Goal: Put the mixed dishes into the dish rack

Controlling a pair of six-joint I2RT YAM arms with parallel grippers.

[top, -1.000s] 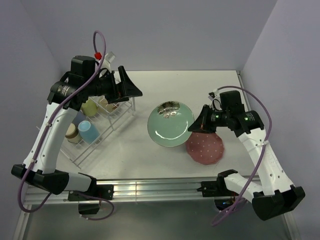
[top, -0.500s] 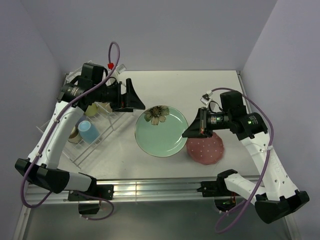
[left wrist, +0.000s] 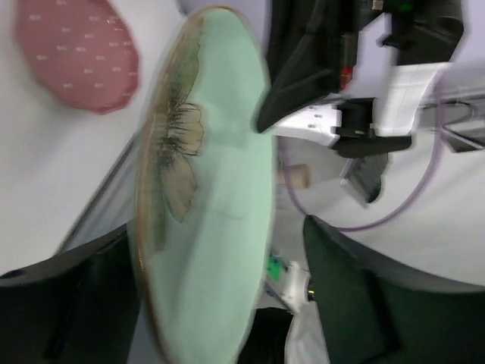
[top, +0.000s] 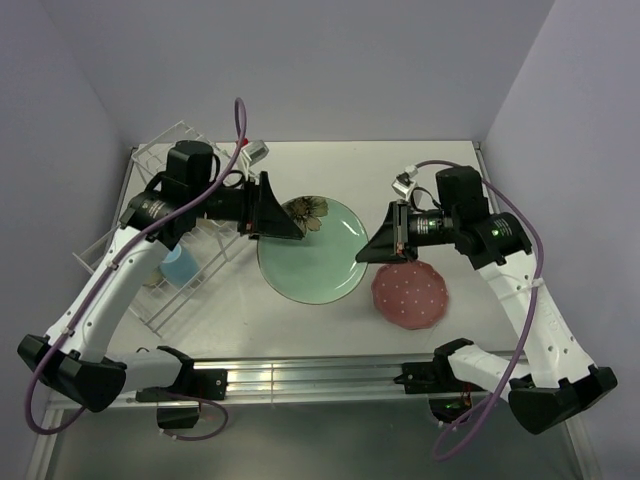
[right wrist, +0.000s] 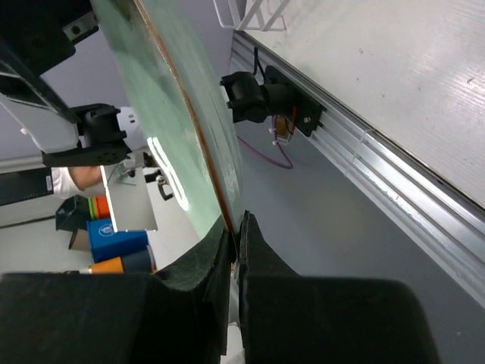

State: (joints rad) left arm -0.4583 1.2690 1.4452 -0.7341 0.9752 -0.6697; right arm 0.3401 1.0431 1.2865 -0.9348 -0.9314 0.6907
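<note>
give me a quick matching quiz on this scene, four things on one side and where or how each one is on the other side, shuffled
Things:
1. mint-green flower plate
2. pink white-dotted plate
3. light blue mug
4. right gripper

Places or states:
a. lying flat on the table
b. pinched shut on a plate's rim
c. held tilted in the air
d. sitting in the dish rack

Pairs: 1-c, 2-a, 3-d, 4-b

No legible text or labels.
</note>
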